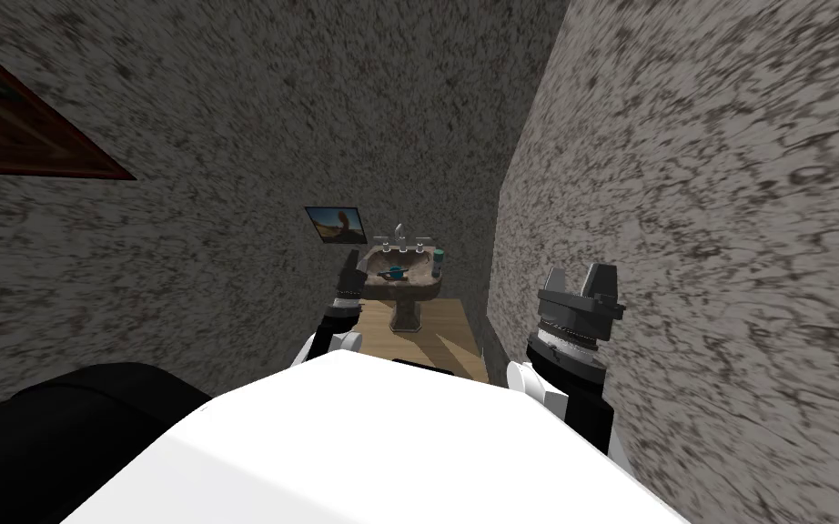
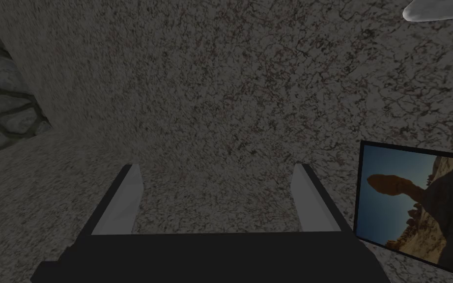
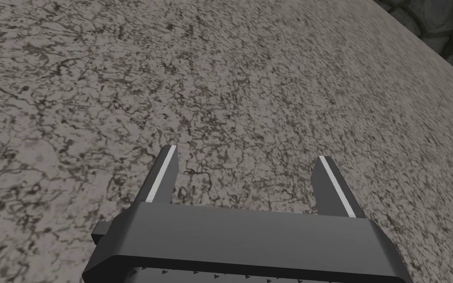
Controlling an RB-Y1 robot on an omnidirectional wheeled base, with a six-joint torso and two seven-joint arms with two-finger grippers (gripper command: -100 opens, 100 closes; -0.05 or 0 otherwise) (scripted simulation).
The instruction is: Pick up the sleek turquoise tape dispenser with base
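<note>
Since the turquoise tape dispenser (image 1: 396, 271) lies in the sink (image 1: 413, 289) basin, well ahead of both arms, roll closer first and square up. Nearer it, left claw (image 2: 215, 204) spread, empty; right claw (image 3: 247, 184) spread, empty, by the wall (image 1: 727, 227). Come down from above.

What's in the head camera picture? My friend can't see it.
A turquoise tape dispenser lies in a brown pedestal sink between speckled walls. The left gripper and the right gripper are raised before it, both empty.
</note>
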